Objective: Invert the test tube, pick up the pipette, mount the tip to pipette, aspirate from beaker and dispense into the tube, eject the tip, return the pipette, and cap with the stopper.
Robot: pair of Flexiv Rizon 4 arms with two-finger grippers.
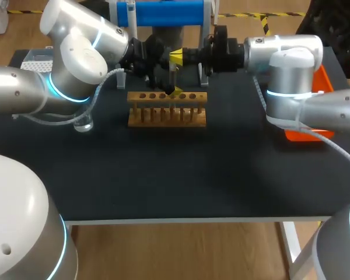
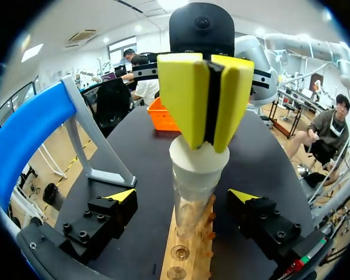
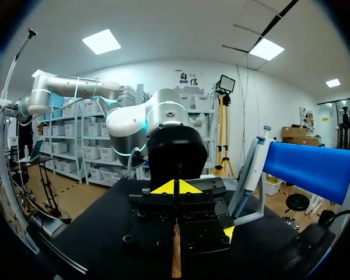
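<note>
The black table (image 1: 181, 169) carries a clear glass beaker (image 1: 83, 123) at the left. Next comes a wooden test-tube rack (image 1: 166, 108) in the middle. The left gripper (image 2: 182, 196) is spread wide, with one yellow tip on each side of the clear glass test tube (image 2: 189, 201) and neither touching it. The tube stands upright in the rack with the white stopper (image 2: 198, 158) on its mouth. The right gripper (image 2: 205, 116) has its fingers pressed together, leaving only a thin seam, and their lower edge meets the stopper's top. The right arm is therefore the nearer one, and seating the stopper likely means pushing straight down the tube's vertical axis.
</note>
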